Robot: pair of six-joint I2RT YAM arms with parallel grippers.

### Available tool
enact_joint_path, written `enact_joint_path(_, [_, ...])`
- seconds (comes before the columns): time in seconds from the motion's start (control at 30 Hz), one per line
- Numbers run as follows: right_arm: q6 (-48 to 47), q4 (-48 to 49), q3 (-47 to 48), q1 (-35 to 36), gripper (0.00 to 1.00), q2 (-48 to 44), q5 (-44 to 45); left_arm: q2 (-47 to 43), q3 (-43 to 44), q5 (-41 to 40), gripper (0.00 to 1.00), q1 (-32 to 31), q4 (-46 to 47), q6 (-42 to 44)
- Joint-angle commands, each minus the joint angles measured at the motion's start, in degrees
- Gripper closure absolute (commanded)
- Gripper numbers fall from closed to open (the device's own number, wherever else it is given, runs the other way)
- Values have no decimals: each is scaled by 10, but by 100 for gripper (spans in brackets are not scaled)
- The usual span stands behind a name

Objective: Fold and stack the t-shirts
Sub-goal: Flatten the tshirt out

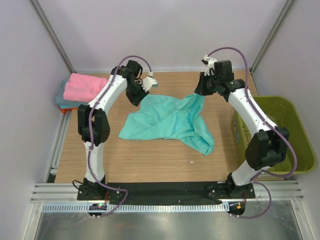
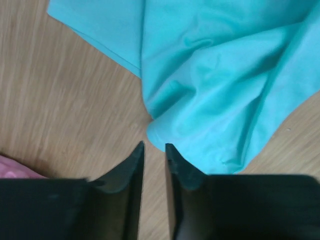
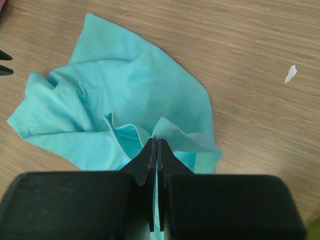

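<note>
A crumpled teal-green t-shirt lies spread on the middle of the wooden table; it shows in the left wrist view and the right wrist view. My right gripper is shut on a raised edge of this shirt at its far right corner. My left gripper is open and empty, its fingertips just short of the shirt's far left corner. A folded pink t-shirt lies on a teal and an orange one at the far left.
An olive-green plastic basket stands off the table's right edge. A small white scrap lies on the wood in front of the shirt. Bare wood lies in front of the shirt.
</note>
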Motion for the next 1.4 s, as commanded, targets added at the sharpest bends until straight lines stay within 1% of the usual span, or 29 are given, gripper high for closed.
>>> enact_joint_path(0.0, [-13,44,32,-17,99,9,7,9,76,-20,69,11,-67,-30])
enact_joint_path(0.03, [-12,47,34,-26,99,14,6,-11,60,-13,64,18,-81,-29])
enact_joint_path(0.07, [-10,47,33,-31,99,17,5,-30,27,10,52,41,-77,-25])
enact_joint_path(0.1, [-7,49,32,-34,99,25,4,-55,-58,26,50,55,-63,-19])
enact_joint_path(0.13, [-4,50,33,-39,99,28,3,-122,-114,38,48,71,-15,-4])
enact_joint_path(0.17, [-4,52,32,-40,99,30,1,-153,-163,46,43,98,17,7])
enact_joint_path(0.2, [-4,53,32,-40,99,30,2,-187,-209,39,38,108,49,22])
enact_joint_path(0.23, [-6,53,33,-40,99,32,3,-213,-298,34,32,114,75,42])
enact_joint_path(0.27, [-7,51,34,-41,99,32,5,-254,-331,31,26,120,111,85])
enact_joint_path(0.33, [-11,48,38,-41,99,35,8,-272,-389,22,23,121,140,111])
enact_joint_path(0.37, [-13,47,40,-40,99,39,8,-276,-418,21,24,120,142,130])
enact_joint_path(0.47, [-16,40,48,-41,99,50,15,-266,-435,14,27,121,155,130])
enact_joint_path(0.73, [-23,35,63,-40,99,67,27,-225,-431,60,30,121,150,145])
enact_joint_path(0.87, [-24,35,61,-41,99,68,33,-203,-421,78,33,117,144,147])
enact_joint_path(1.17, [-26,40,60,-41,99,73,41,-172,-413,76,38,110,145,150])
enact_joint_path(1.37, [-26,44,62,-40,99,77,39,-149,-394,78,40,105,120,150])
